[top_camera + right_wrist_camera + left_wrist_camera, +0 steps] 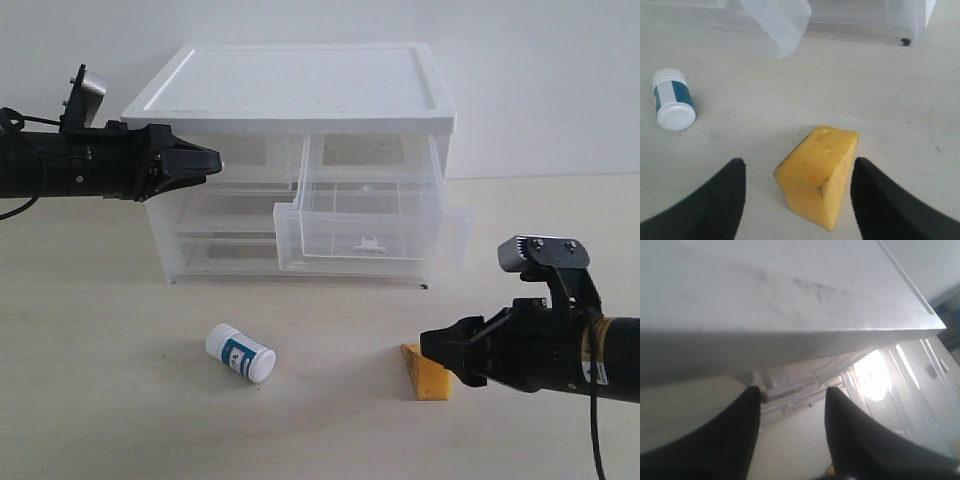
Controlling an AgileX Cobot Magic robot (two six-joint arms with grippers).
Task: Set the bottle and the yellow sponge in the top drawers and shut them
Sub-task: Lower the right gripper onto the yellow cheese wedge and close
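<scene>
Straddling the yellow sponge (428, 378), lower right, the right gripper (799, 162) gapes: sink squarely, then squeeze; the left gripper (792, 392) gapes too.

The left arm (70, 160) and right arm (545, 355) are matte black with tapered black fingers (195, 160), each bearing a silver-grey camera block (543, 252); the right shows screws, a yellow band (592, 333), a white label (590, 372) and a black cable (597, 430).

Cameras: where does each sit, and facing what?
Exterior view: off the arms, facing the white-topped clear plastic drawer unit; both arms show.
Left wrist view: on left arm, past the left claw at the unit's top edge.
Right wrist view: on right arm, down past the right claw at the yellow wedge sponge.
Shared: exterior and right wrist show the white plastic bottle.
</scene>
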